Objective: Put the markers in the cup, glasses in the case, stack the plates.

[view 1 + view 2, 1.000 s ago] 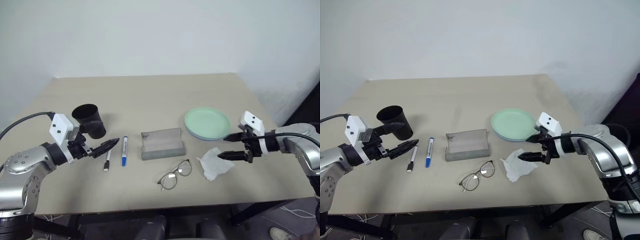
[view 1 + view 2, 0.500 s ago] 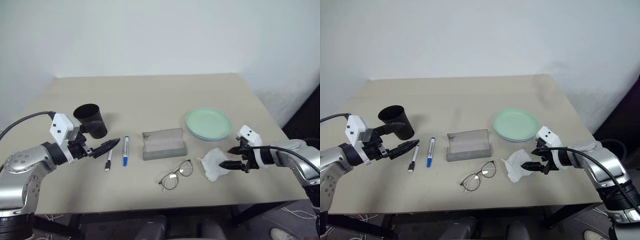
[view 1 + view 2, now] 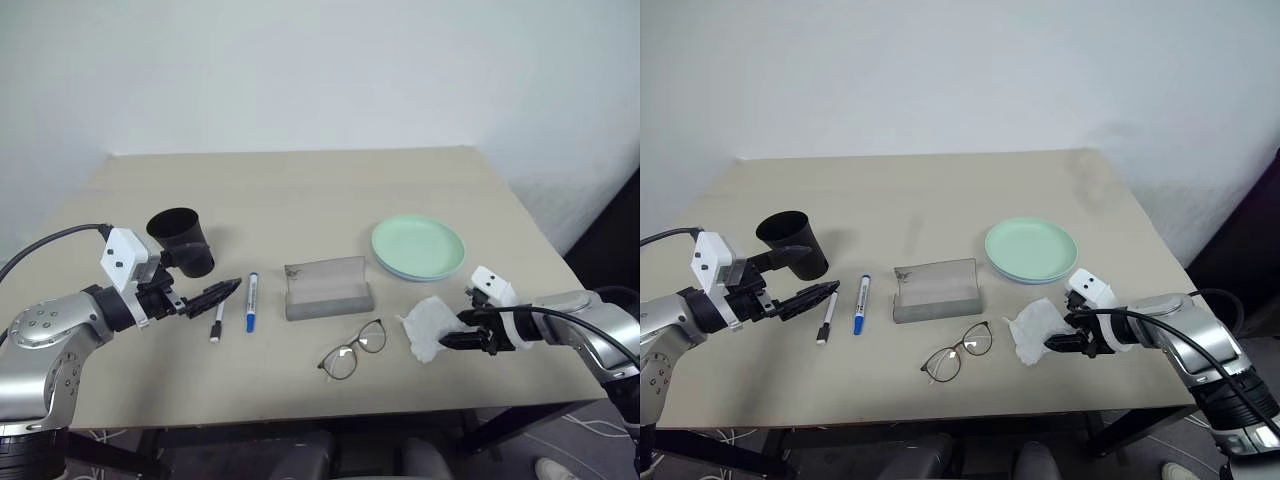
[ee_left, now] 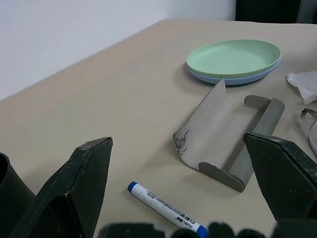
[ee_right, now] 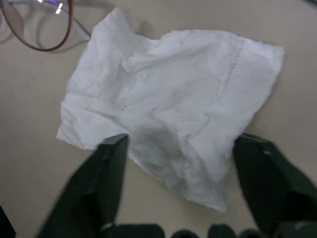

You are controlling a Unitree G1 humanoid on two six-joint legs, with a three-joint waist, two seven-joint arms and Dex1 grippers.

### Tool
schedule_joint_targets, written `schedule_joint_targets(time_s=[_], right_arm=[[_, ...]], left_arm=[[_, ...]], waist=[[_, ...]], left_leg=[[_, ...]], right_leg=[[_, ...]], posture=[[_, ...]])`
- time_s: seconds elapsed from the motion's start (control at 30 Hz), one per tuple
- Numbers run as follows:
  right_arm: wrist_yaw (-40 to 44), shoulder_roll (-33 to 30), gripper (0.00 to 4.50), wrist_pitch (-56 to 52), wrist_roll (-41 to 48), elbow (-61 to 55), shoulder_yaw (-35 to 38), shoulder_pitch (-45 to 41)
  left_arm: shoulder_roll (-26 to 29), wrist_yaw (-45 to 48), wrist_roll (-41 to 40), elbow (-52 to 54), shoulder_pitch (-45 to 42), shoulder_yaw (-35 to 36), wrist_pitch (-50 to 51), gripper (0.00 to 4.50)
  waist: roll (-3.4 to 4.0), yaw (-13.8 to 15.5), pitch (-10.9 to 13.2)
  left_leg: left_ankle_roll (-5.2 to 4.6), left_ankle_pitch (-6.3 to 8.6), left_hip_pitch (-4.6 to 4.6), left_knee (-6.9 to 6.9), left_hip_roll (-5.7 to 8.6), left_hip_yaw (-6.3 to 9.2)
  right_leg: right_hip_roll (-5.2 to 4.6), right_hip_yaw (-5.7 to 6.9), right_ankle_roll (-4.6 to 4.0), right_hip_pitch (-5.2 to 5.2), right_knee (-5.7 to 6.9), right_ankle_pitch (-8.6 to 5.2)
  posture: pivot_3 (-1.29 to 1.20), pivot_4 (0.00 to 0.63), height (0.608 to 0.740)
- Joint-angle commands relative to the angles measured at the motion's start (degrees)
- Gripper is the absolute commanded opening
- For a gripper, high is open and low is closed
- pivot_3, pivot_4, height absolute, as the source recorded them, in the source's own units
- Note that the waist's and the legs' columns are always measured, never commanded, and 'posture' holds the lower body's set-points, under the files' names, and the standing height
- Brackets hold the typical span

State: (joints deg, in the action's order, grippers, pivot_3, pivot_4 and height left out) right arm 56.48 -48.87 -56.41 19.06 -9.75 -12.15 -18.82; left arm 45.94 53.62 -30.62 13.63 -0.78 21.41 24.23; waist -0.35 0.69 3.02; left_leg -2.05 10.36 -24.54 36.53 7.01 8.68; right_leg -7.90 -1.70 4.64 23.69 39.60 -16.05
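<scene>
- Beige table [image 3: 300,190] stands against a plain white wall; all task items lie on it.
- Left eye view, change: the right gripper [image 3: 452,331] has come down from just above the tissue's right edge to the crumpled white tissue [image 3: 427,325], and its fingers have narrowed; they now sit at the tissue's right edge, still parted. They do not pinch it yet.
- Left eye view, unchanged: the left gripper [image 3: 222,293] stays in place just left of the markers, fingers apart and holding nothing.
- Left eye view, containers: the cup [image 3: 183,240] stands upright behind the left gripper; its inside is dark and nothing can be seen in it. The case [image 3: 327,289] lies open at table centre, with nothing in it.
- Left eye view, task items: the black-capped marker [image 3: 216,321] and the blue-capped marker [image 3: 250,301] lie side by side between cup and case. The glasses [image 3: 351,349] rest in front of the case, near the tissue. The plates [image 3: 418,247] are already stacked, mint green on light blue, right of the case.
- Left wrist view: both black fingers [image 4: 74,188] stand wide apart, framing the blue-capped marker, the open case and the stacked plates beyond.
- Right wrist view: the two fingers [image 5: 101,183] straddle the near edge of the tissue; a lens of the glasses lies just past its far corner.
</scene>
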Motion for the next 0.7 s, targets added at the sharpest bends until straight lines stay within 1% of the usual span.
schedule_joint_targets(time_s=[0.03,0.17,0.23,0.5,0.6,0.7], right_arm=[[0.1,-0.7,2.09,1.7,0.1,-1.6,0.8,-0.5],[0.1,-0.7,0.77,2.7,-0.1,-1.8,0.7,-1.0],[0.2,-0.7,0.03,3.2,-0.1,-2.0,0.6,-1.3],[1.7,-0.5,0.03,6.0,0.4,-2.1,1.2,-4.7],[3.9,-0.2,0.03,6.2,3.2,-2.1,3.6,-7.3],[4.6,1.7,0.03,4.8,6.8,0.1,6.7,-11.7]], left_arm=[[0.5,-0.2,-1.0,1.7,-0.7,1.5,-0.5,4.50],[0.5,-0.1,-0.9,1.4,-0.9,1.4,-0.6,4.50],[0.5,-0.1,-0.9,1.5,-0.9,1.4,-0.7,4.50],[0.4,0.0,-0.7,0.9,-1.2,1.1,-1.1,4.50],[0.3,-0.1,-0.6,1.1,-1.1,1.1,-1.2,4.50],[0.2,-0.1,-0.5,0.9,-1.2,1.0,-1.4,4.50]], waist=[[0.00,0.0,0.0],[0.00,0.0,0.0],[0.00,0.0,0.0],[0.00,0.0,0.0],[0.00,0.0,0.0],[0.00,0.0,0.0]], left_leg=[[0.00,0.00,0.00,0.00,0.00,0.00],[0.00,0.00,0.00,0.00,0.00,0.00],[0.00,0.00,0.00,0.00,0.00,0.00],[0.00,0.00,0.00,0.00,0.00,0.00],[0.00,0.00,0.00,-0.01,0.00,0.00],[0.00,0.00,0.00,0.00,-0.01,-0.01]], right_leg=[[0.00,0.00,0.00,0.00,0.00,0.00],[0.00,0.00,0.00,0.00,0.00,0.00],[0.00,0.00,0.00,0.00,0.00,0.00],[0.00,0.00,0.00,0.00,0.00,0.00],[0.00,0.00,0.01,0.00,0.00,0.00],[0.00,0.00,0.01,0.00,0.00,0.00]], posture=[[0.00,0.000,0.683],[0.00,0.000,0.683],[0.00,0.000,0.683],[0.00,0.000,0.683],[0.00,0.000,0.683],[0.00,0.000,0.683]])
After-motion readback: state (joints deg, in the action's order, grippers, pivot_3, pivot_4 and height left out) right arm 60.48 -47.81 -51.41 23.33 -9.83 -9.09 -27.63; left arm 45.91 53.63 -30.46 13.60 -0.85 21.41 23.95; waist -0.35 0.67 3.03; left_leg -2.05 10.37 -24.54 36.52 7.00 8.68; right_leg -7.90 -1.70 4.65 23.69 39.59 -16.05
